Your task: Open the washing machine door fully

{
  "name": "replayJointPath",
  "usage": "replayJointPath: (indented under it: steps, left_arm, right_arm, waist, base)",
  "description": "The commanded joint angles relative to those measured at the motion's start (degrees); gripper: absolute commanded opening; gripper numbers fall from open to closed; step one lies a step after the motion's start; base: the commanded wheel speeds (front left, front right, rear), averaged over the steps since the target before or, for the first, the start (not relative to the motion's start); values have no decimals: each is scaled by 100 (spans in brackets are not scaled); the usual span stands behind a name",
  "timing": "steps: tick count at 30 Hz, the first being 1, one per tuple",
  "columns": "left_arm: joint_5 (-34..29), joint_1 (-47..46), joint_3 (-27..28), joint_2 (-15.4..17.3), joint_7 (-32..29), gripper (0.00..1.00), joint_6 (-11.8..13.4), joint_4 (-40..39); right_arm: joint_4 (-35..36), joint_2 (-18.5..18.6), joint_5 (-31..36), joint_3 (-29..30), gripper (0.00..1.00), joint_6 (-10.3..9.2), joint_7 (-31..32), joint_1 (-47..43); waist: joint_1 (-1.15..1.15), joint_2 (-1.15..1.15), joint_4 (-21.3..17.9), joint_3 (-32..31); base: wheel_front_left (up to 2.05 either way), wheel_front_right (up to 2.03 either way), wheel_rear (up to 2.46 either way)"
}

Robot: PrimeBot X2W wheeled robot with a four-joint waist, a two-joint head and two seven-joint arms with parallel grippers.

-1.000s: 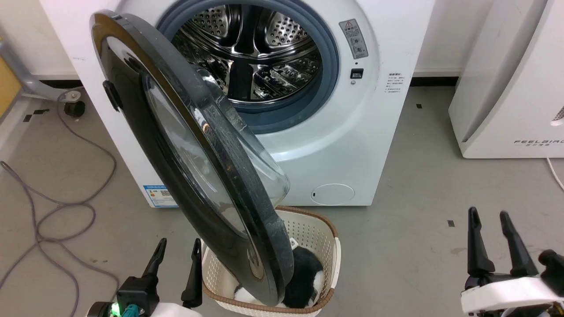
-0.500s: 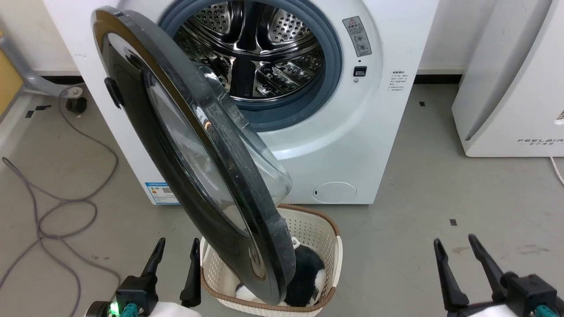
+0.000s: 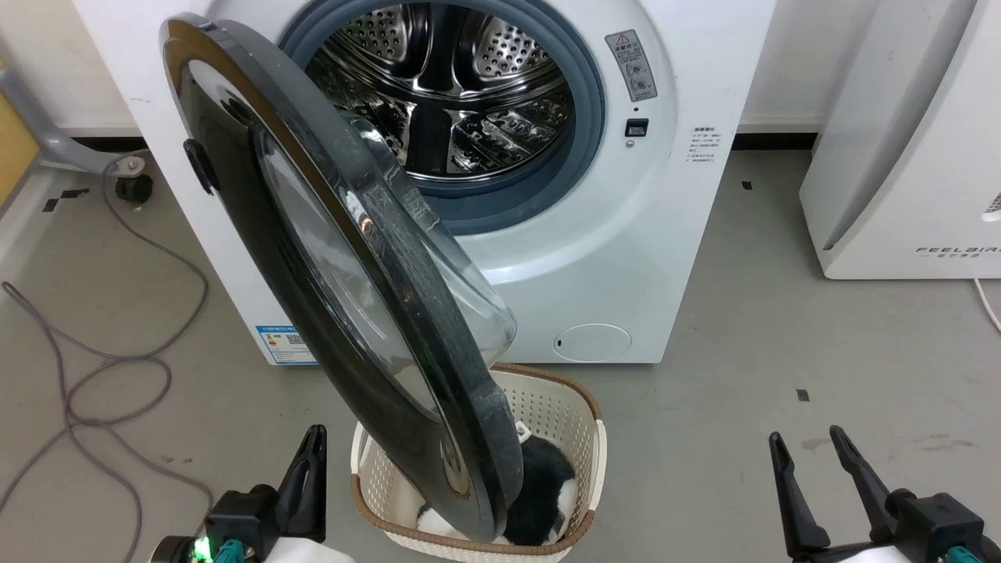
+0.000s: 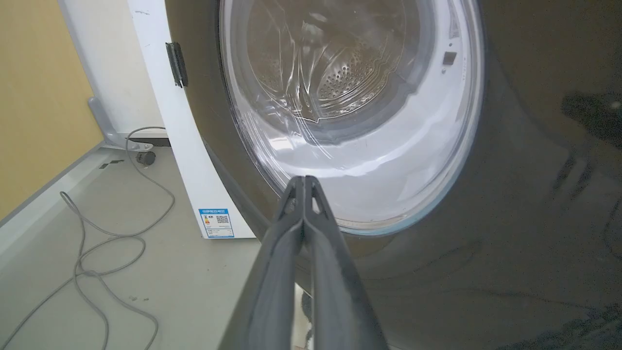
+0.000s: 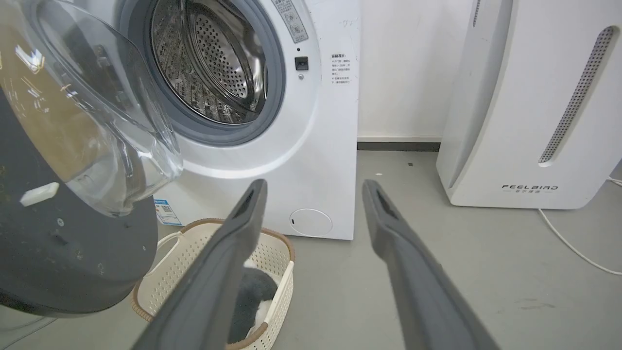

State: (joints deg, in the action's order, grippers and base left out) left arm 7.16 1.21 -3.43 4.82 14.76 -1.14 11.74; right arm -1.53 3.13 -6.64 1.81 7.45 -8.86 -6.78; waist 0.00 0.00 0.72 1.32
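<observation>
Black glossy washing machine door [image 3: 344,266] is partly open. It's hinged at the far left of the washing machine [image 3: 610,234] and stands edge-on, running from the hinge out to its near free edge, which hangs over a white basket [image 3: 590,438].

Key relation: the left gripper [image 3: 317,434] is low and just left of that free edge, on the door's outer black side. In the left wrist view the left gripper [image 4: 303,180] has both fingers pinched together with nothing between them, aimed at the lower rim of the glass window [image 4: 350,107]. Can't tell if it touches.

The right gripper [image 3: 805,436] has its fingers spread and empty. It's well apart to the right, on the door's inner side. The right wrist view shows the right gripper [image 5: 315,184] looking past the door [image 5: 58,253] toward the drum.

- **Nearer arm:** the left one, by far.
- **Judgement:** full opening means the free edge swings further left, so the push should come from the inner side or hook the edge. Pressing the outer face would close it.

Grey smooth floor [image 3: 743,313], with a loose cable [image 3: 117,367] at left and a white FEELBIRD appliance [image 3: 899,156] at right. There's room on the left for the swing. The basket sits under the door edge, and the cable is a possible snag for the base.
</observation>
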Motion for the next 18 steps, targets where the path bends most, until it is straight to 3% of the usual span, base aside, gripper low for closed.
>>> replayJointPath:
  steps: [1,7,18]
  left_arm:
    - [3,-10,-18,38,24,0,12,14]
    - [37,-60,24,15,24,0,57,-255]
    - [-57,-280,366,22,24,0,230,-1975]
  right_arm:
    - [-22,-24,-15,-1,100,3,-39,30]
    - [-47,-24,-32,-4,100,3,-51,40]
    - [-90,-25,-65,-3,100,3,-78,43]
  waist:
    - [0,0,5,2]
    - [0,0,25,12]
    - [0,0,60,-11]
  base:
    - [0,0,0]
    - [0,0,0]
    - [0,0,0]
